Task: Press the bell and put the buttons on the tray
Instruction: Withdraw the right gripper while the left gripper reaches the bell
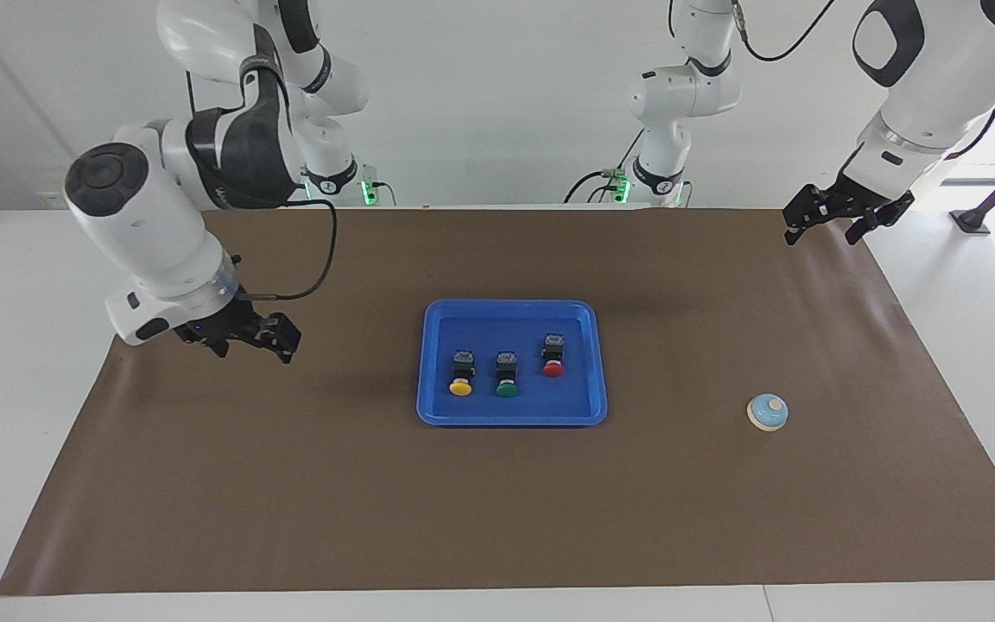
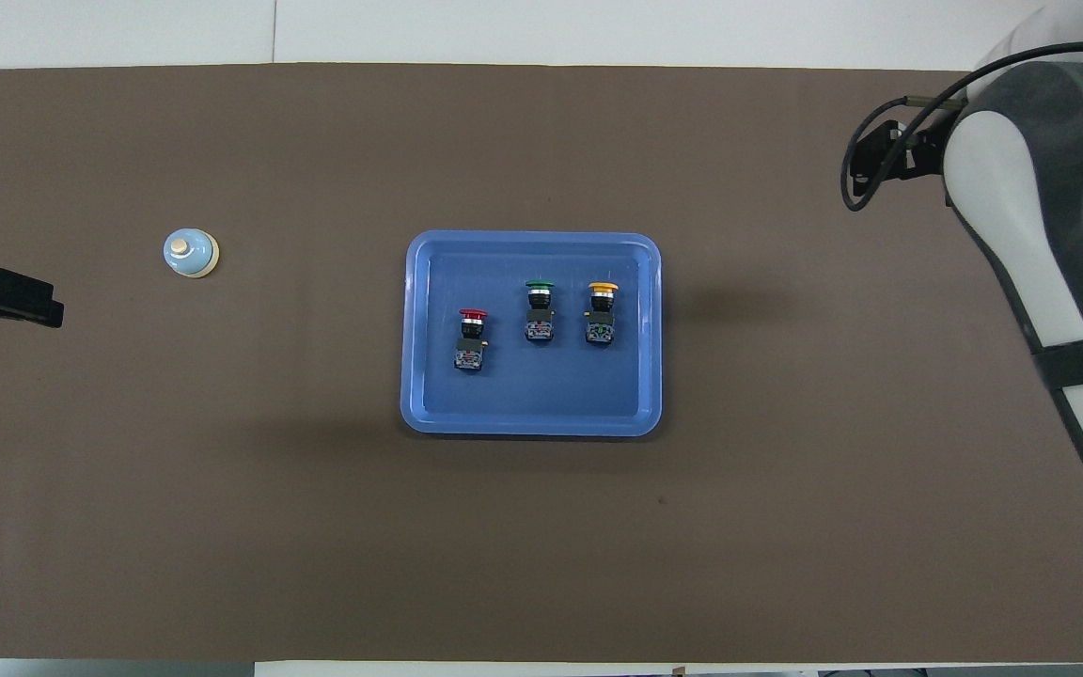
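The blue tray [image 1: 579, 402] [image 2: 541, 400] lies mid-mat and carries all three buttons on their sides. They are the yellow [image 1: 460, 381] [image 2: 602, 313], the green [image 1: 507, 383] [image 2: 539, 311] and the red [image 1: 554, 363] [image 2: 471, 339]. The bell [image 1: 768, 412] [image 2: 190, 254] stands alone on the mat toward the left arm's end. My right gripper [image 1: 256, 348] hangs open and empty over bare mat toward the right arm's end, well clear of the tray. In the overhead view it shows beside its own arm. My left gripper [image 1: 821, 233] [image 2: 6, 299] waits open and empty above the mat's edge at its own end.
A brown mat [image 1: 497, 501] [image 2: 541, 545] covers most of the white table. The right arm's big white and grey links [image 2: 1049, 263] loom over the mat's edge at its own end in the overhead view. A black cable [image 1: 325, 250] loops off its wrist.
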